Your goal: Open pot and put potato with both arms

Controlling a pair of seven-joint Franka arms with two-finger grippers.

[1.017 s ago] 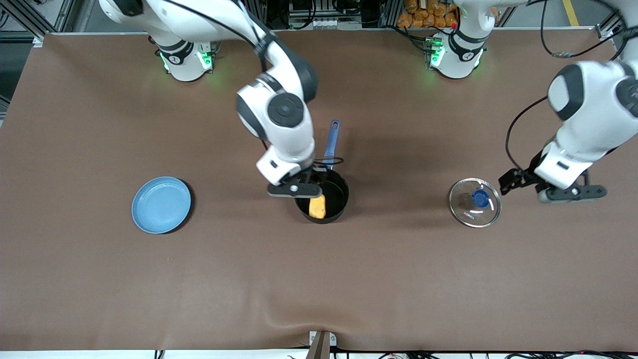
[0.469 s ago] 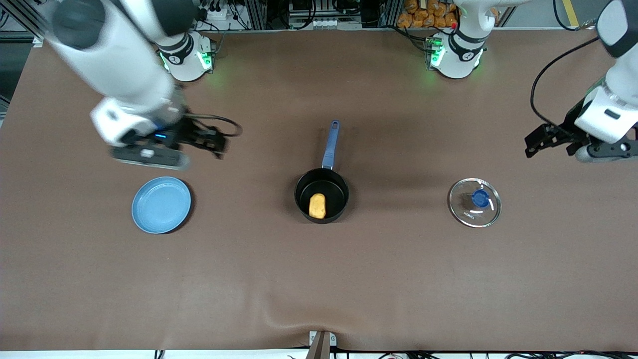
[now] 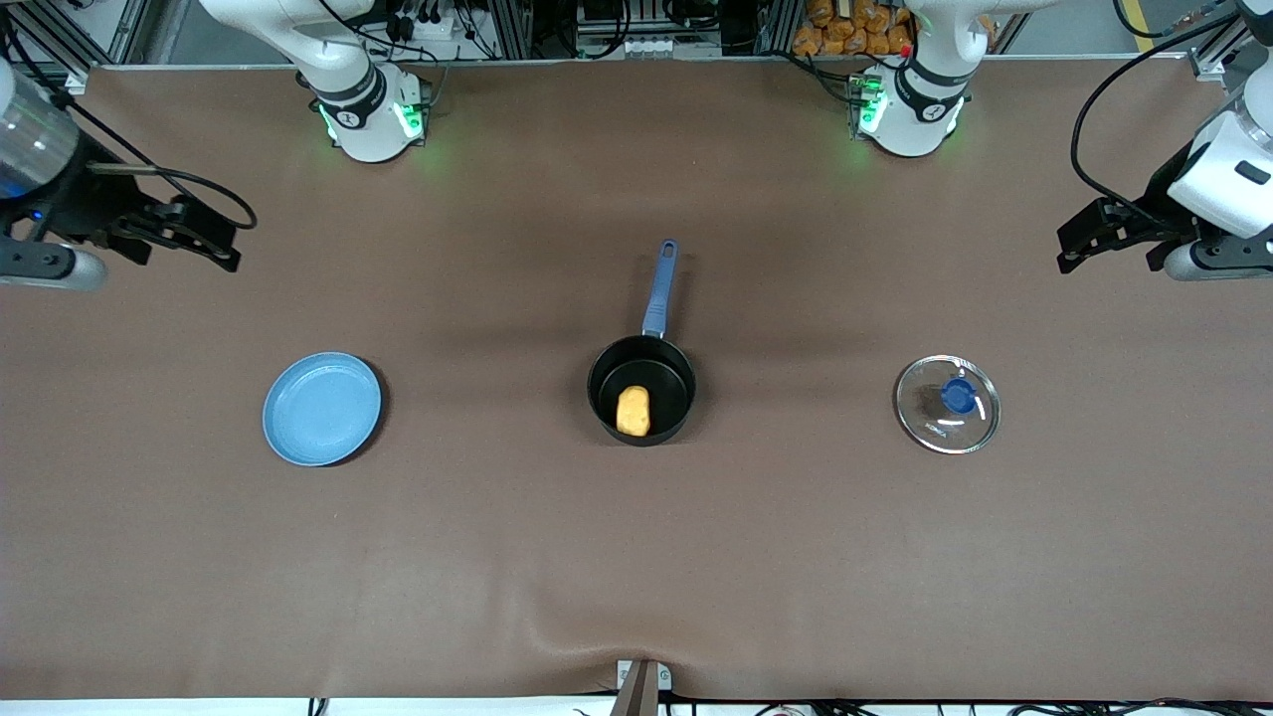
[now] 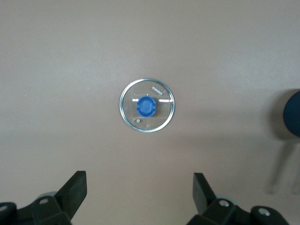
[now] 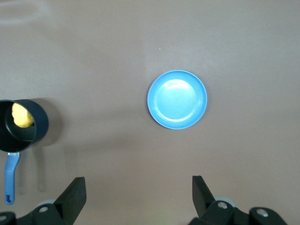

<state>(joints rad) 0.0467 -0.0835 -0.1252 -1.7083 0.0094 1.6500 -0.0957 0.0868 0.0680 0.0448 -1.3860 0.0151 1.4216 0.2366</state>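
Note:
The black pot (image 3: pixel 668 386) with its blue handle (image 3: pixel 658 288) stands open at the table's middle. The yellow-orange potato (image 3: pixel 633 411) lies inside it. The glass lid (image 3: pixel 930 423) with a blue knob (image 3: pixel 958 395) lies flat on the table toward the left arm's end. My right gripper (image 3: pixel 214 241) is open and empty over bare table at the right arm's end. My left gripper (image 3: pixel 1079 244) is open and empty over bare table at the left arm's end. The right wrist view shows the pot (image 5: pixel 37 129) and potato (image 5: pixel 22 116). The left wrist view shows the lid (image 4: pixel 159 119).
A flat blue plate (image 3: pixel 321 408) lies empty toward the right arm's end, level with the pot; it also shows in the right wrist view (image 5: pixel 177 99). The arms' bases stand along the table's edge farthest from the front camera.
My right gripper has left the pot and swung out to the right arm's end of the table. My left gripper has drawn away from the lid. The potato stays in the pot.

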